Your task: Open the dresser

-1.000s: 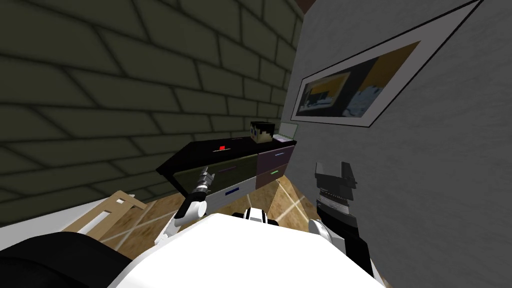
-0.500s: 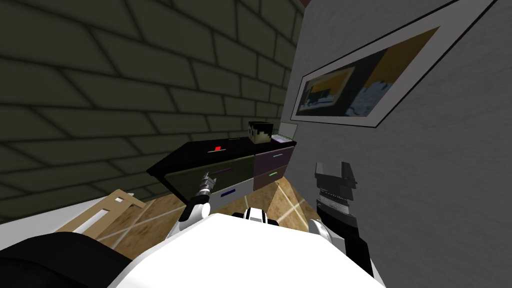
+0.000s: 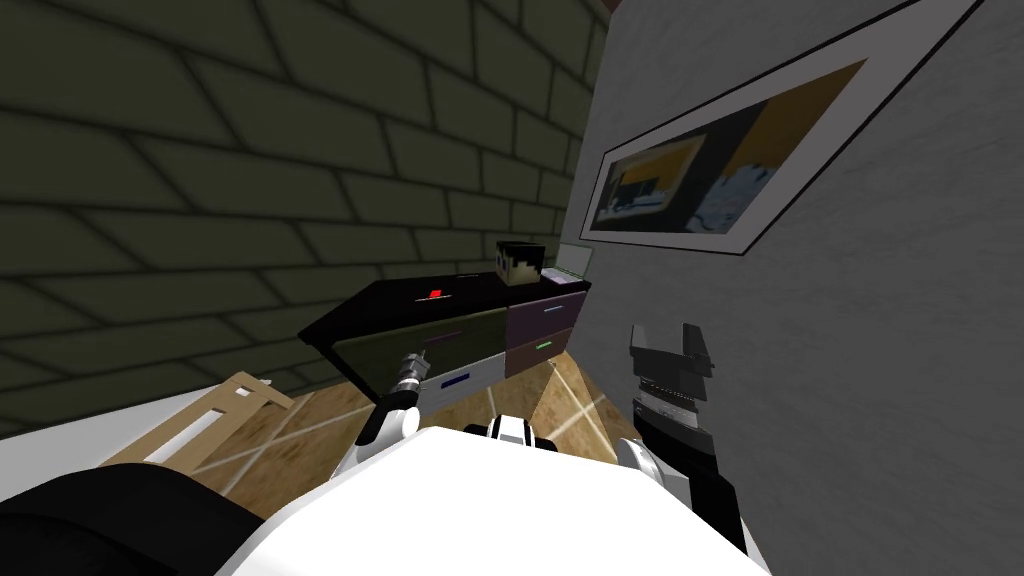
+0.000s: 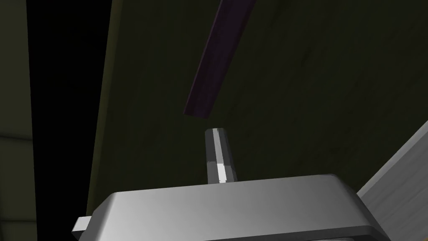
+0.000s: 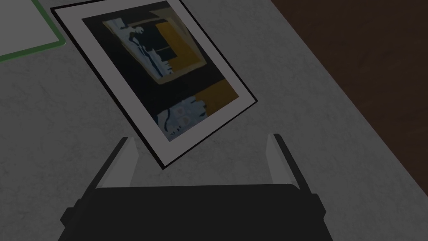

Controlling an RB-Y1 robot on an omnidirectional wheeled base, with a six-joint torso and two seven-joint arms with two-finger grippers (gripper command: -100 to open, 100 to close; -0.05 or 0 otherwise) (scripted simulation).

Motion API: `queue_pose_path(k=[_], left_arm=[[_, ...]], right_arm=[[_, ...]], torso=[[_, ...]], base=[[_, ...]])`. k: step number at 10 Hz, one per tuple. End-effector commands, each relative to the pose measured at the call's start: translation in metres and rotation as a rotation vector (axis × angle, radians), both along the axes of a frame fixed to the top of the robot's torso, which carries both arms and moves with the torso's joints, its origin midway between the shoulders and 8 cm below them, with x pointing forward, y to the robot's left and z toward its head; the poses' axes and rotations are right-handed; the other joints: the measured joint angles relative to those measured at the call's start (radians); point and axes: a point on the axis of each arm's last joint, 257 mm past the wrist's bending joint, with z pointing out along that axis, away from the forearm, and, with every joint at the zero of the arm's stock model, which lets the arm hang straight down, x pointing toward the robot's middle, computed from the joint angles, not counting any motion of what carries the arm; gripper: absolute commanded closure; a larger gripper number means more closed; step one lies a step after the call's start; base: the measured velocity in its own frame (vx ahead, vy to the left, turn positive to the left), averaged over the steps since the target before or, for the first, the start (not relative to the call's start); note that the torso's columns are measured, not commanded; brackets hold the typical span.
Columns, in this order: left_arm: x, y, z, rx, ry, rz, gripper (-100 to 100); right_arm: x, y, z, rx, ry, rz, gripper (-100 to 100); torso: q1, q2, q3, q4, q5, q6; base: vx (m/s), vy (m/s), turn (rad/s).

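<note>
The dresser (image 3: 400,300) has a black top and stands against the brick wall. Its upper left drawer front (image 4: 292,83) is dark olive and carries a purple bar handle (image 4: 213,62), which the head view shows as a thin line (image 3: 447,337). My left gripper (image 3: 413,362) is at this drawer front. In the left wrist view its fingers (image 4: 217,155) are pressed together, and their tip (image 4: 216,133) stops just short of the handle's near end with nothing between them. My right gripper (image 3: 668,338) is raised beside the grey wall, its fingers (image 5: 121,163) wide apart and empty.
Below the olive drawer is a white drawer with a blue handle (image 3: 455,380), and two purple drawers (image 3: 545,320) lie to the right. A dark cube (image 3: 521,262) and a small red item (image 3: 436,294) sit on top. A light wooden frame (image 3: 200,425) lies on the floor at left.
My left gripper's fingers have closed. The hand stays at the olive drawer front, shifted only slightly, and my head view has moved a little. The right arm is unchanged.
</note>
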Motion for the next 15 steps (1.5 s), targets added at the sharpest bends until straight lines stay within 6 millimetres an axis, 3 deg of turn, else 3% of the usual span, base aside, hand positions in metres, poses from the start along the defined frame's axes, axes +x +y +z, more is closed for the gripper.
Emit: queue_pose_path(k=[1,2,3,10,15], left_arm=[[-0.004,-0.001,0.003,0.001,0.002,-0.003,100],[-0.003,0.0,0.002,0.001,0.001,-0.002,100],[-0.002,0.009,0.01,0.041,0.008,-0.018,-100],[-0.002,0.028,0.029,0.075,0.021,-0.033,-100],[-0.006,0.014,0.016,-0.002,0.013,-0.002,-100]], right_arm=[[0.0,0.0,0.0,0.0,0.0,0.0,0],[0.0,0.0,0.0,0.0,0.0,0.0,0],[0.0,0.0,0.0,0.0,0.0,0.0,0],[0.0,0.0,0.0,-0.001,0.001,0.0,0],[0.0,0.0,0.0,0.0,0.0,0.0,0]], torso=[[0.0,-0.002,-0.001,0.0,0.0,0.0],[0.004,-0.005,-0.003,-0.001,0.001,0.0],[0.01,-0.011,-0.007,-0.003,0.003,0.0],[0.007,-0.01,-0.006,-0.003,0.002,0.0],[0.002,-0.001,-0.001,0.0,0.001,0.0]], base=[[-0.174,-0.127,0.011],[-0.085,-0.052,0.004],[-0.012,-0.01,-0.002],[0.081,0.039,0.0],[0.05,0.024,0.0]])
